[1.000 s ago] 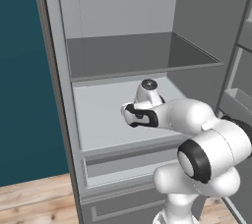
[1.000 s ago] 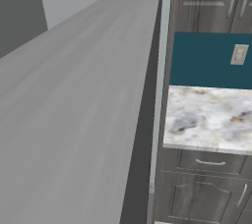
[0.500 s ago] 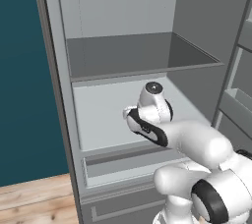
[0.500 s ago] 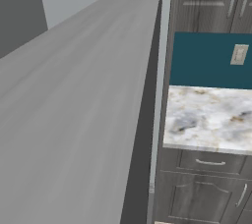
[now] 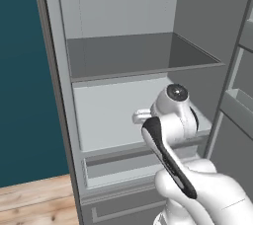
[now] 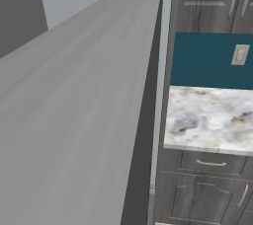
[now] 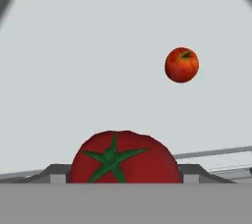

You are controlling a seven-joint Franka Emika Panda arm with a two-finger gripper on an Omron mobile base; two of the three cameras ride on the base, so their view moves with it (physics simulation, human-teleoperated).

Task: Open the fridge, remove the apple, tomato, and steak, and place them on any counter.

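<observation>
The fridge point(image 5: 123, 61) stands open, with pale grey shelves inside. In the hand view my gripper point(image 7: 125, 175) is shut on the tomato point(image 7: 123, 156), a big red ball with a green star-shaped calyx that sits between the fingertips point(image 7: 53, 173). The apple point(image 7: 181, 64), small, round and red-orange, lies farther back on the white shelf point(image 7: 98, 70), apart from the gripper. In the left base view my arm point(image 5: 170, 135) reaches in front of the middle shelf. The steak is out of view. The marbled counter point(image 6: 212, 120) lies right of the fridge.
The open fridge door point(image 6: 74, 120) spreads as a broad grey slab across the left of the right base view. Door racks point(image 5: 239, 105) hang at the right. Dark cabinets with drawers point(image 6: 207, 189) sit under the counter; a teal wall point(image 6: 207, 61) rises behind it.
My arm has drawn back from the shelf, toward the camera and to the right, and its wrist has turned. The grip has stayed the same.
</observation>
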